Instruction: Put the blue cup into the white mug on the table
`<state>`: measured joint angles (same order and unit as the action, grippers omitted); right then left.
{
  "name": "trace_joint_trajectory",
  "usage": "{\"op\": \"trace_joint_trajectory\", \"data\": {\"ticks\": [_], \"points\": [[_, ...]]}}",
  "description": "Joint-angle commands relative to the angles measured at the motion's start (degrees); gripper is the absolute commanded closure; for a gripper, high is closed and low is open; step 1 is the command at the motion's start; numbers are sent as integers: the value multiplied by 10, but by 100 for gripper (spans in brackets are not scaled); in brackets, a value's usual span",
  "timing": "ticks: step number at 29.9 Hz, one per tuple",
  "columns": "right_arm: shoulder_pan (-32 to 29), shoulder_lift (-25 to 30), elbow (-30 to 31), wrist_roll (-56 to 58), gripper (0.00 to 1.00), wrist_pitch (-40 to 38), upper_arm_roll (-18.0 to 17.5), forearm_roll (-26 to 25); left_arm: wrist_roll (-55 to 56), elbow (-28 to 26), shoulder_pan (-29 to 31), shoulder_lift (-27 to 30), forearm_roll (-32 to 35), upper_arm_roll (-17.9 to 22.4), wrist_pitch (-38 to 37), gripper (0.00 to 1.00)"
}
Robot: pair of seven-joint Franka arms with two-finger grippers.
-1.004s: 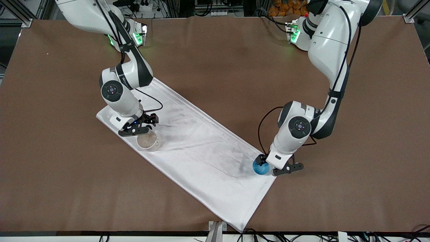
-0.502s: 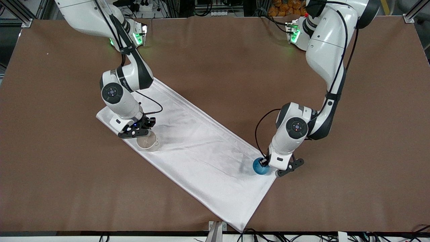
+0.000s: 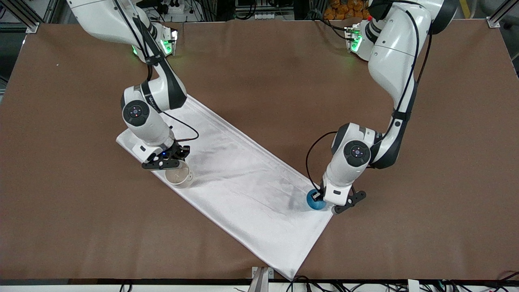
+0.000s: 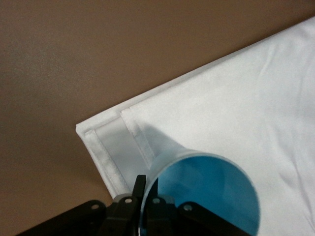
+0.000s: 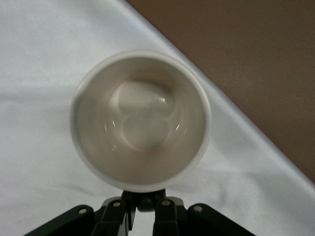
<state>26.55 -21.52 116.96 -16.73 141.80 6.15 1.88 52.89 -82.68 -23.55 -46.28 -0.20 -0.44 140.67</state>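
The blue cup [image 3: 315, 202] stands upright on the white cloth, near the cloth's corner at the left arm's end. My left gripper [image 3: 323, 198] is shut on its rim; in the left wrist view one finger [image 4: 139, 188] is outside the blue cup [image 4: 206, 194] and the other inside. The white mug [image 3: 179, 175] stands upright on the cloth toward the right arm's end. My right gripper [image 3: 166, 161] is at its side. In the right wrist view the gripper [image 5: 143, 210] is closed on the rim of the mug [image 5: 140, 120], which is empty.
A long white cloth [image 3: 243, 190] lies diagonally across the brown table [image 3: 259, 69], with both vessels on it. Its hemmed corner [image 4: 106, 147] lies right beside the blue cup. Bare table surrounds the cloth.
My right gripper has closed on the mug's rim, and the mug has shifted slightly toward the front camera. My left gripper has settled lower over the blue cup's rim.
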Motion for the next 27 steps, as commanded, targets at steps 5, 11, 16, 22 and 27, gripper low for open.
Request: {"op": "trace_joint_trajectory", "data": {"ticks": [5, 11, 16, 22, 27], "points": [[83, -7, -88, -144, 100, -74, -4, 8, 15, -9, -19, 54, 14, 3, -123, 100], [147, -11, -130, -228, 100, -111, -4, 8, 5, -79, -26, 115, 41, 3, -139, 100], [213, -34, -176, -300, 100, -144, -4, 8, -9, -156, -23, 186, 49, -2, -138, 100], [270, -77, -234, -353, 100, -169, -4, 7, -33, -245, -24, 268, 49, -4, -138, 100], [306, -122, -276, -397, 100, -168, -4, -3, -40, -295, -21, 313, 49, -18, -138, 100]]}}
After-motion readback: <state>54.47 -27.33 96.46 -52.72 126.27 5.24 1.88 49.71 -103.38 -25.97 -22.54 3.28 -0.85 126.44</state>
